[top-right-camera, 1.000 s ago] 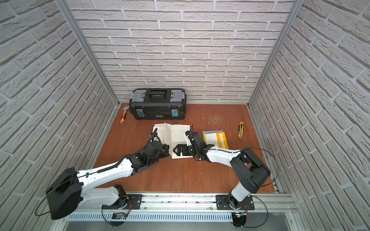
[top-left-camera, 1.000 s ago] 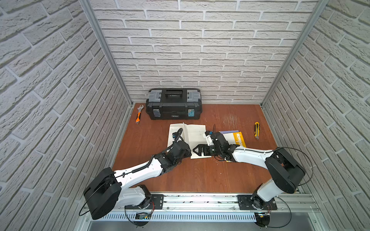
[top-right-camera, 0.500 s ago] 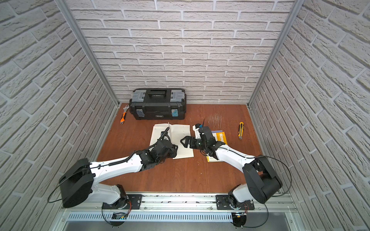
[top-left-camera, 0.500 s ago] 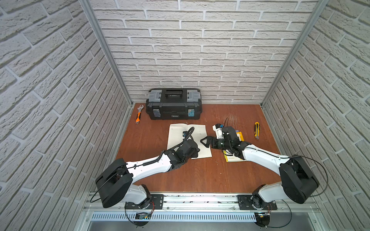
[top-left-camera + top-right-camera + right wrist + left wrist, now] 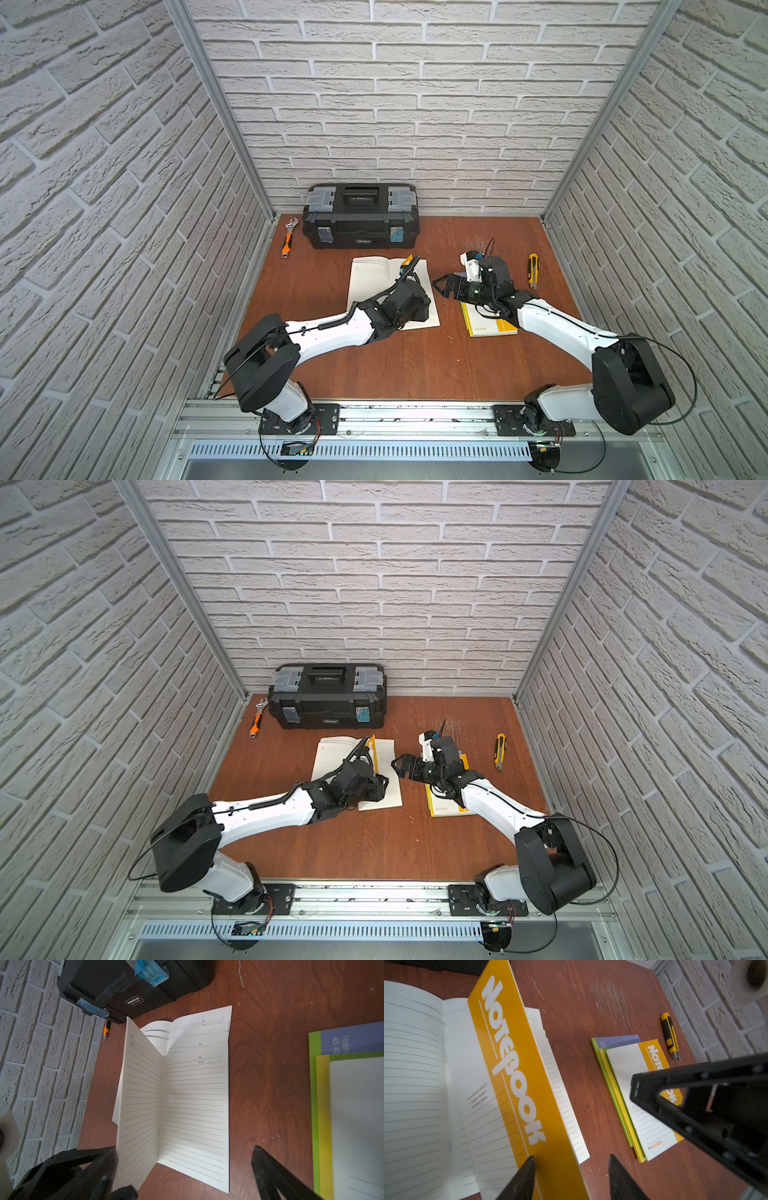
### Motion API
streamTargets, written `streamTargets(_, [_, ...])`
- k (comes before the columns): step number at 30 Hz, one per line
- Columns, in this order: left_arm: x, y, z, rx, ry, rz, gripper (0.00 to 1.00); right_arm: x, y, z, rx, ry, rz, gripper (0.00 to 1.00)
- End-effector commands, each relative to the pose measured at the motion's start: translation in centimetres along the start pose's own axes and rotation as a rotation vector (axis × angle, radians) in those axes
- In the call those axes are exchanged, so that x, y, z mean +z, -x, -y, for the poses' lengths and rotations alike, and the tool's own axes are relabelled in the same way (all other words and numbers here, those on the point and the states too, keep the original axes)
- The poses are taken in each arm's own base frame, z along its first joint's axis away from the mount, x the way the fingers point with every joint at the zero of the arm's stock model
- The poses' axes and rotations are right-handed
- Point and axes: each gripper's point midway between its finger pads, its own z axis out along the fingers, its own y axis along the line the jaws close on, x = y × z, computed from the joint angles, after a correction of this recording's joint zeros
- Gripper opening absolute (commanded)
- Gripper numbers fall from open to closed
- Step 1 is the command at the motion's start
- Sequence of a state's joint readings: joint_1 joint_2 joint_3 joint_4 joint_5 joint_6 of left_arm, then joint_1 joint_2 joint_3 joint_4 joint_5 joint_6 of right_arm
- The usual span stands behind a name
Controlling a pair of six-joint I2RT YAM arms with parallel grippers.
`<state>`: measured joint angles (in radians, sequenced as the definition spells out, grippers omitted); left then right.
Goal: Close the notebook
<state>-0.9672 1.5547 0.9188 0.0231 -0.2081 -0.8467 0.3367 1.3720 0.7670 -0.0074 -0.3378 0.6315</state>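
The notebook (image 5: pixel 374 276) (image 5: pixel 332 756) lies open on the brown table, lined pages up. Its orange cover (image 5: pixel 517 1076) (image 5: pixel 408 261) stands tilted above the pages near the spine. My left gripper (image 5: pixel 423 308) (image 5: pixel 570 1158) hovers at the near edge of the right-hand pages. It is open, and the cover's near end passes between its fingers without being pinched. My right gripper (image 5: pixel 438 286) (image 5: pixel 395 766) hovers open just right of the notebook, holding nothing. In the right wrist view (image 5: pixel 182 1153) one leaf (image 5: pixel 139 1095) stands up from the open pages.
A stack of closed notebooks (image 5: pixel 486 326) (image 5: pixel 633 1088) lies under the right forearm. A yellow utility knife (image 5: pixel 532 271) is further right. A black toolbox (image 5: pixel 360 216) stands at the back wall, an orange-handled wrench (image 5: pixel 289 237) to its left. Brick walls enclose three sides.
My left gripper moved right across the notebook and its jaws parted. The cover now stands near the spine. My right gripper drew back rightward off the pages.
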Motion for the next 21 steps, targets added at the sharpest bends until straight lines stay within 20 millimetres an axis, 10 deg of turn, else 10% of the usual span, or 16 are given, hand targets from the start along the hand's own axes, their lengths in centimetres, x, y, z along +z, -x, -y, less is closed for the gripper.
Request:
streamTargets(1, [0.7, 0.7, 2.9, 0.031, -0.093, 0.007, 0.57, -1.1, 1.9, -1.3, -0.034, 0.034, 0.045, 1.0])
streamTargets(21, [3.9, -2.1, 4.5, -0.004, -0.172, -0.037, 0.61, 0.6, 2.8, -2.1, 0.01, 0.119, 0.028, 1.0])
